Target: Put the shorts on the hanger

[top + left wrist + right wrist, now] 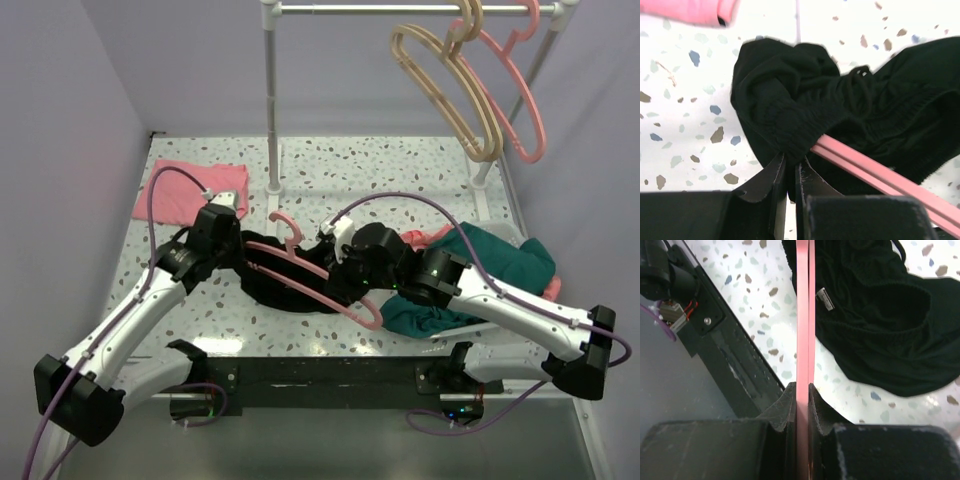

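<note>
The black shorts point(275, 282) lie bunched on the speckled table between my arms. The salmon-pink hanger point(305, 266) lies across them, hook pointing away. My left gripper point(232, 250) is shut on the waistband of the shorts point(790, 125), next to the hanger's bar point(875, 172), which runs into the fabric. My right gripper point(348, 278) is shut on the hanger's bar point(803, 330), which stands straight between its jaws. The shorts point(880, 320) lie to the right of it in the right wrist view.
A pink cloth point(190, 190) lies at the back left. A heap of teal and pink clothes point(490, 270) sits at the right. A rail point(400, 8) at the back holds tan hangers point(450, 90) and another pink one point(515, 95). Its post point(271, 100) stands behind the shorts.
</note>
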Motion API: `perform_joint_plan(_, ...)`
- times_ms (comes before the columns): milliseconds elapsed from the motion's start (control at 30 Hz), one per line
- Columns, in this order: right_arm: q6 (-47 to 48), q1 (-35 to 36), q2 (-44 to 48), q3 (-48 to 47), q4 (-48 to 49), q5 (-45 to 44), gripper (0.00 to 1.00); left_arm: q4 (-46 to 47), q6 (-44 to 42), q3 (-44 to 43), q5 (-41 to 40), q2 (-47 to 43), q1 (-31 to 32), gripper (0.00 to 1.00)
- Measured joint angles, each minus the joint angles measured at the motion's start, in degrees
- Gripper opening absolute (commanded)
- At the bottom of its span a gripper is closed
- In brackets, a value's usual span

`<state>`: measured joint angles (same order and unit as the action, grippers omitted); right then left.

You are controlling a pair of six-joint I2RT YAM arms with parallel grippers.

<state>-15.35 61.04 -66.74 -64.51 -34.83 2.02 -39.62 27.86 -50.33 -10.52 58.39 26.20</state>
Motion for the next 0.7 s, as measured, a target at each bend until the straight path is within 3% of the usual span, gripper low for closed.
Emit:
perform_joint_plan(167,0.63,0.85,-2.89,7.15,12.11,0.09,0.0,-0.55,-0.48,-1.95,-1.36,-2.47,0.63,0.09)
perform_joint_plan(267,0.92,0.85,-4.28,11.08,19.06,0.17,0.0,-0.22,-0.98,-0.9,-1.05,-2.82,1.11,0.2)
perform_joint_plan(400,0.87,0.92,-5.29,15.21,27.21,0.39,0.0,0.35,-2.05,1.42,-0.42,-3.56,1.68,0.5)
perform_joint_plan(467,0.85,0.92,-5.95,16.06,29.64,0.44,0.0,0.94,-2.82,2.03,0.0,-4.39,1.73,0.57)
perform_joint_plan(700,0.83,0.94,-7.17,16.81,34.51,0.44,0.0,5.86,-6.69,2.86,4.96,-15.37,1.75,0.63)
